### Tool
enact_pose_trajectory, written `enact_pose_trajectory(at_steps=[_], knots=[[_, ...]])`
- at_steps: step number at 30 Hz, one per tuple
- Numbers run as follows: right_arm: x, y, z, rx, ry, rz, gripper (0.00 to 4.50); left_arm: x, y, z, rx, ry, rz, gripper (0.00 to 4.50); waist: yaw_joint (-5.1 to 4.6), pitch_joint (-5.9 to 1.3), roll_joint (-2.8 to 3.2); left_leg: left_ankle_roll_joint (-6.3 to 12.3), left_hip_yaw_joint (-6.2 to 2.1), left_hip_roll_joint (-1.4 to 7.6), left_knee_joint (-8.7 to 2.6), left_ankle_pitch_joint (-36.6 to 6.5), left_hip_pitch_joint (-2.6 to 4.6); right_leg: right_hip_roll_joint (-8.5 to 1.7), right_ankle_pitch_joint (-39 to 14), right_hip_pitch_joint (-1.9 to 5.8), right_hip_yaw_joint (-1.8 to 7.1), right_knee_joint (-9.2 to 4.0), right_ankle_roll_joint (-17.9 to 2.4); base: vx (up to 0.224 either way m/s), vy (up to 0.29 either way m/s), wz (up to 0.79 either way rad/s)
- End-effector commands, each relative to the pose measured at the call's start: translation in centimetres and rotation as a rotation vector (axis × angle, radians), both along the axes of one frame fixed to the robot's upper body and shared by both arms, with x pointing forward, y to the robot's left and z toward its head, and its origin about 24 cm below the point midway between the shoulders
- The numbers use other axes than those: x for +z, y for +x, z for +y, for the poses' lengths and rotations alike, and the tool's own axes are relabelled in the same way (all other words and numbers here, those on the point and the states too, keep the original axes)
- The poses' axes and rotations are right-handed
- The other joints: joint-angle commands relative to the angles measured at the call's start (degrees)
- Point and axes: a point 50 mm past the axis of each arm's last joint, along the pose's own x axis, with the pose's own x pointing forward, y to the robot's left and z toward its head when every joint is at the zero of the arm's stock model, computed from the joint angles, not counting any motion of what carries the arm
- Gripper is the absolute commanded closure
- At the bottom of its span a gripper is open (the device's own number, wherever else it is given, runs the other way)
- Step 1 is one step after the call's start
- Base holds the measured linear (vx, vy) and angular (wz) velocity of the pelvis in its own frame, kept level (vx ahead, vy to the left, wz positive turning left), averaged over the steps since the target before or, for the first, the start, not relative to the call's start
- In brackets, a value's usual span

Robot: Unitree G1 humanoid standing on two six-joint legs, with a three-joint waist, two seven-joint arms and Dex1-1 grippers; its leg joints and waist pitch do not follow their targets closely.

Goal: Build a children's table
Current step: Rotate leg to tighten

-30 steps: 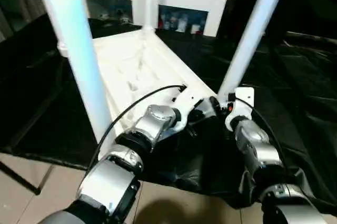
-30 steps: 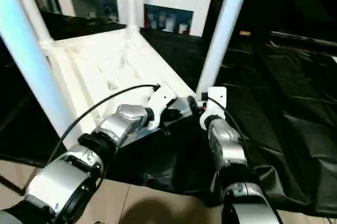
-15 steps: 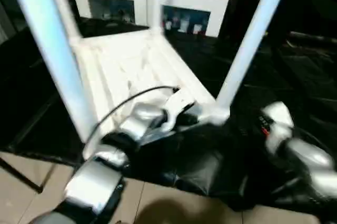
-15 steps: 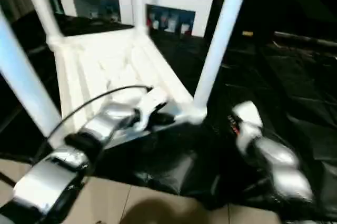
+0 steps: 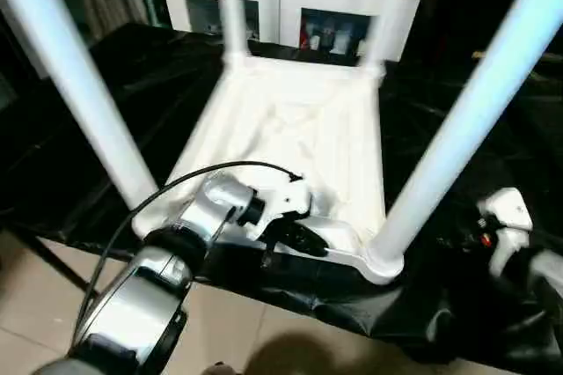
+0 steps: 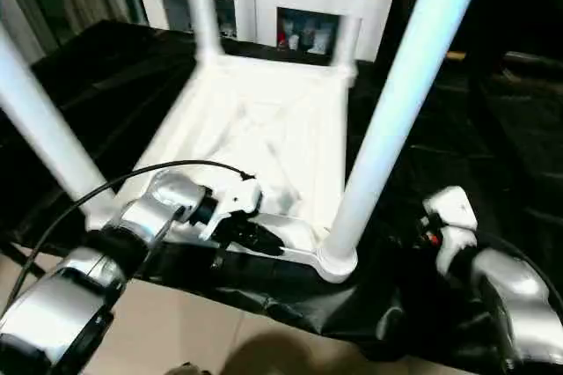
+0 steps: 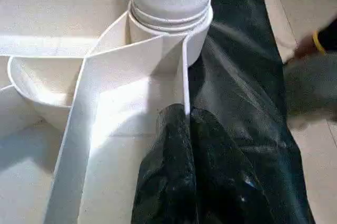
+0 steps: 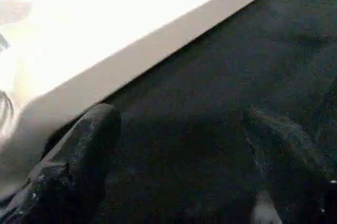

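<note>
upside-down children's table (image 5: 299, 128) sits on the black-covered work table (image 5: 106, 102), all four legs up

left gripper (image 5: 299, 238) is clenched on the near rim beside the near-right leg (image 5: 457, 137); right gripper (image 8: 174, 145) hangs released, holding nothing. i'd keep that rim pinch steady and flip it slowly.

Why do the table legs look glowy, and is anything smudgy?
In the left eye view the near leg looks bright with a bluish tint, and the far legs are smeared. In the left wrist view the table rim glares white. In the right wrist view a black finger is soft and blurry.
</note>
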Motion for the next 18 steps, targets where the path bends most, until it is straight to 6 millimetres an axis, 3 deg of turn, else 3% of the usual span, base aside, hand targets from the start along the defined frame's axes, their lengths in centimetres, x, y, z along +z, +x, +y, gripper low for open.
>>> enact_pose_trajectory(at_steps=[1, 4, 7, 8, 10, 11, 12, 13, 14, 15, 18], knots=[[0.5, -0.1, -0.3, -0.016, -0.011, -0.024, 0.53, 0.2, -0.2, -0.3, -0.076, 0.019, -0.001, 4.5, -0.24, -3.27, -1.14, 6.2, 0.49, 0.3, -2.98, -11.25, 0.2, -1.79, -5.24, 3.51, 0.89, -3.16, -13.95, 0.0, 0.0, 0.0], [0.2, -0.5, -0.3, -0.028, -0.021, -0.025, 0.53, 0.3, -0.3, -0.1, -0.109, 0.024, -0.015, 4.5, -0.58, -3.32, -0.35, 6.6, 0.36, 0.35, -3.0, -11.25, 0.12, -1.91, -7.37, 3.38, 0.83, -3.38, -14.01, 0.0, 0.0, 0.0], [0.3, -0.5, -0.3, -0.048, -0.024, -0.038, 0.53, 0.3, 0.1, 0.0, -0.057, 0.023, -0.056, 4.5, -0.8, -3.26, -0.19, 6.59, 0.43, 0.4, -3.06, -12.62, 0.32, -1.78, -9.3, 3.18, 0.79, -3.65, -13.85, 0.0, 0.0, 0.0], [0.4, -0.5, -0.3, -0.066, -0.02, -0.053, 0.42, 0.4, 0.4, 0.1, -0.025, 0.018, -0.064, 4.07, -0.82, -3.21, -0.38, 6.48, 0.5, 0.37, -3.07, -12.96, 0.29, -1.72, -10.3, 3.13, 0.79, -3.74, -13.66, 0.0, 0.0, 0.0], [0.5, -0.6, -0.3, -0.077, -0.017, -0.062, 0.42, 0.3, 0.4, 0.1, -0.012, 0.006, -0.058, 3.96, -0.71, -3.16, -0.75, 6.4, 0.5, 0.44, -3.2, -13.18, 0.33, -1.84, -12.33, 3.11, 0.82, -3.85, -13.07, 0.0, 0.0, 0.0], [0.5, -0.5, -0.3, -0.135, -0.004, -0.089, 0.42, 0.4, 0.2, 0.3, -0.005, -0.051, -0.04, 3.96, -0.79, -3.1, -1.45, 6.52, 0.51, 0.45, -3.24, -13.08, 0.24, -1.81, -13.12, 3.11, 0.81, -3.91, -12.52, 0.0, 0.0, 0.0], [0.5, -0.5, -0.3, -0.152, -0.003, -0.096, 0.42, 0.4, 0.1, 0.4, -0.003, -0.064, -0.036, 3.92, -0.61, -3.12, -1.24, 6.41, 0.42, 0.43, -3.34, -12.18, 0.15, -2.09, -13.96, 3.04, 0.86, -3.75, -12.23, 0.0, 0.0, 0.0], [0.4, -0.5, -0.3, -0.208, -0.008, -0.119, 0.42, 0.4, -0.1, 0.6, 0.001, -0.101, -0.033, 3.79, -0.77, -3.07, -1.62, 6.48, 0.52, 0.42, -3.32, -12.19, 0.1, -2.05, -14.45, 2.94, 0.84, -3.89, -12.14, 0.0, 0.0, 0.0], [0.4, -0.5, -0.3, -0.233, -0.007, -0.13, 0.42, 0.5, -0.1, 0.8, 0.006, -0.118, -0.032, 3.63, -0.74, -3.1, -1.25, 6.16, 0.4, 0.53, -3.43, -12.0, 0.17, -2.21, -14.62, 2.84, 0.91, -3.8, -12.35, 0.0, 0.0, 0.0], [0.5, -0.6, 0.1, -0.318, 0.022, -0.168, 0.42, 1.0, -0.2, 1.3, 0.049, -0.188, -0.033, 3.56, -0.99, -3.09, -2.2, 6.21, 0.4, 0.51, -3.43, -11.51, -0.01, -2.06, -13.61, 2.93, 0.87, -3.57, -12.35, 0.0, 0.0, 0.0], [0.6, -0.9, 0.7, -0.381, 0.059, -0.203, 0.42, 1.5, -0.3, 1.9, 0.102, -0.261, -0.038, 3.42, -1.24, -3.27, -1.45, 6.71, 0.28, 0.69, -3.44, -10.73, 0.11, -1.94, -10.14, 2.68, 1.05, -3.1, -12.76, 0.0, 0.0, 0.0]])
